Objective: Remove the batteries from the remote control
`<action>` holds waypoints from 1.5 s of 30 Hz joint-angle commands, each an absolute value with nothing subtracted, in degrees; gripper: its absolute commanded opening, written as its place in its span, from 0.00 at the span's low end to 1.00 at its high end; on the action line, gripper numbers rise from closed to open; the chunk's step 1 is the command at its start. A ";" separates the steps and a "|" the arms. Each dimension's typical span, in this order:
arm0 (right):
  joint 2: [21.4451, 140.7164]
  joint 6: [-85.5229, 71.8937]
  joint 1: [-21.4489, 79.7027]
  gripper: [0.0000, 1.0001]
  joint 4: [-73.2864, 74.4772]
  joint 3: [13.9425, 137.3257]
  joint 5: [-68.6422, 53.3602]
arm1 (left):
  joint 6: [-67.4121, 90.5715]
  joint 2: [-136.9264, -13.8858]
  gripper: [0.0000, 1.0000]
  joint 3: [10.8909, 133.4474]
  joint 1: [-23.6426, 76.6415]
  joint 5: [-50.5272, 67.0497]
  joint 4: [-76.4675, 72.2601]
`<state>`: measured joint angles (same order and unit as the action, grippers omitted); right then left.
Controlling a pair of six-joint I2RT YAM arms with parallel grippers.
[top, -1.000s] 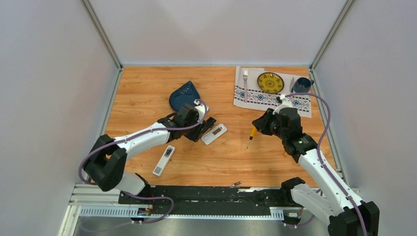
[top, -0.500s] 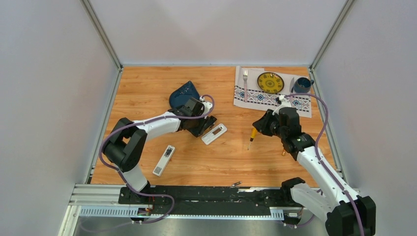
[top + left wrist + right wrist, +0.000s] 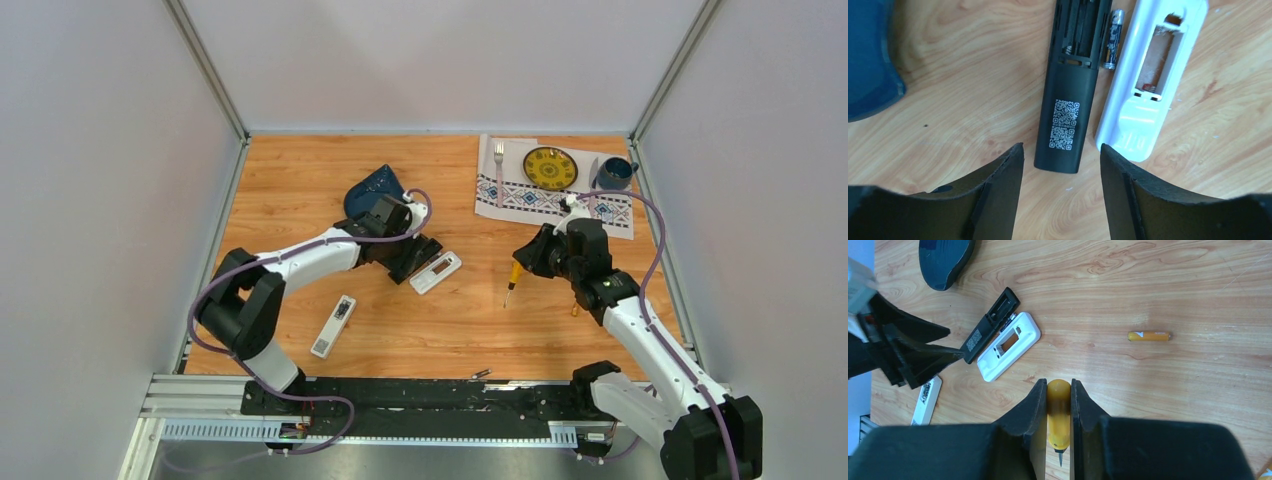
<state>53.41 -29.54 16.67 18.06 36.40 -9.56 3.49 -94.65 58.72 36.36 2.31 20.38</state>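
Observation:
A black remote control (image 3: 1068, 107) lies back-up with its battery bay open. A dark grey battery (image 3: 1112, 42) rests on the wood between it and a white remote (image 3: 1143, 95) whose bay is also open. My left gripper (image 3: 1062, 162) hovers open just short of the black remote's near end, holding nothing. In the top view it (image 3: 405, 258) sits over that remote (image 3: 428, 248). An orange battery (image 3: 1149, 335) lies loose on the table. My right gripper (image 3: 1059, 385) is shut on the orange-handled screwdriver (image 3: 1058, 412), tip down (image 3: 511, 280).
A second white remote (image 3: 334, 325) lies near the left arm. A dark blue dish (image 3: 373, 192) sits behind the left gripper. At the back right are a patterned placemat (image 3: 520, 195), a yellow plate (image 3: 550, 168), a fork (image 3: 499, 158) and a blue mug (image 3: 614, 172).
My left gripper's jaws have spread wider and its arm has shifted only a little. The right arm and screwdriver have barely moved.

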 commanded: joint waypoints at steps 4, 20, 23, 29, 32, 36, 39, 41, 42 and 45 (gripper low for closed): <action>52.47 -28.83 16.26 0.00 15.20 36.39 -10.72 | 4.13 -80.62 0.65 59.85 35.60 -1.82 22.06; 49.92 -29.80 16.26 0.00 15.03 35.42 -12.48 | 18.10 -40.45 1.00 42.11 31.99 -2.99 22.85; 50.01 -30.06 16.26 0.00 14.68 35.07 -13.01 | 21.35 -32.01 1.00 37.37 31.99 -3.95 24.87; 50.89 -30.50 16.26 0.00 13.27 34.72 -14.41 | 25.75 -21.10 1.00 32.96 31.99 -3.07 33.90; 51.41 -30.59 16.26 0.00 12.92 34.98 -14.76 | 27.07 -20.04 1.00 33.05 31.99 -4.92 37.51; 51.86 -30.50 16.26 0.00 12.75 35.07 -15.29 | 27.86 -23.80 0.99 33.75 31.99 -6.76 39.90; 51.68 -30.41 16.26 0.00 13.01 34.98 -15.47 | 28.04 -29.94 0.98 35.15 31.99 -7.82 41.22; 51.59 -30.32 16.26 0.00 13.18 34.89 -15.56 | 28.04 -33.82 0.98 36.65 31.99 -9.40 42.62; 51.68 -30.32 16.35 0.00 13.44 34.89 -15.56 | 27.86 -37.58 0.98 37.09 31.99 -9.32 42.80; 51.59 -29.97 16.26 0.00 13.53 34.63 -15.64 | 27.51 -45.49 0.98 38.67 31.99 -9.76 44.30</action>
<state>52.05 -30.20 16.43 15.57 34.52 -14.74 26.98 -37.76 35.16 32.21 -8.05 41.45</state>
